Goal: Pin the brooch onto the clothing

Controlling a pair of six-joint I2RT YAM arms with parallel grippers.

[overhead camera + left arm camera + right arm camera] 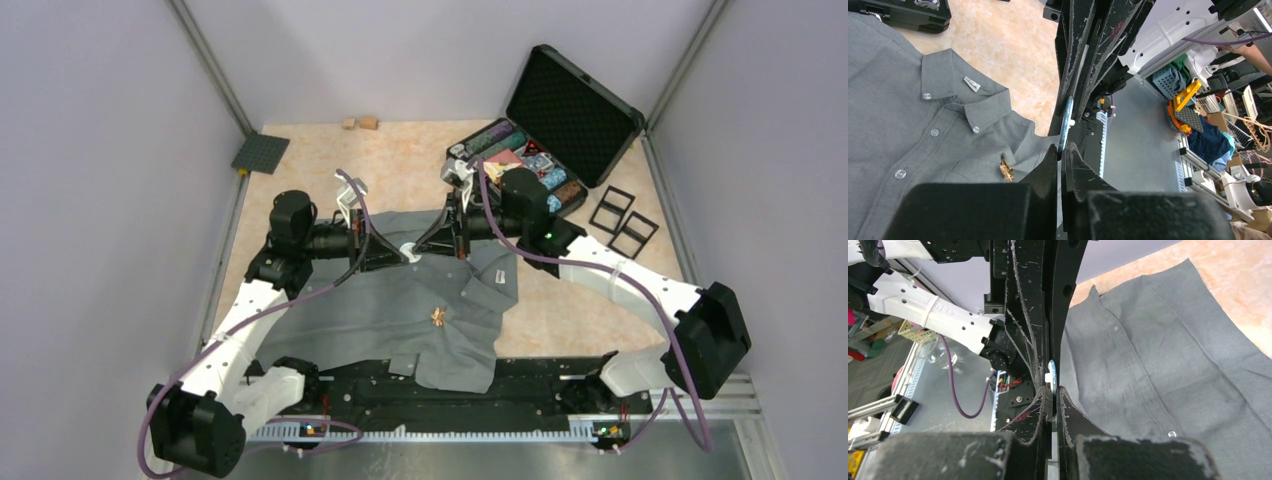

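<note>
Pinching w/ L gripper (1062, 150), jaws all but closed, on edge of small thin pale piece (1066, 117). Clamping same piece from opposite side w/ R gripper (1054, 391), jaws equally tight, meeting L's tips over shirt's body. Seeing grey shirt (380, 310) spread front up on table (330, 150), w/ sleeve draping over near edge. Spotting gold brooch (438, 318) on shirt's chest by button line, apart from both grippers.

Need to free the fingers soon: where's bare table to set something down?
The table is bare at the far edge between the blocks and the case, and right of the shirt, under the right arm. It is crowded at the shirt's far edge, where left fingers and right fingers pinch a white piece, and by the frames.
</note>
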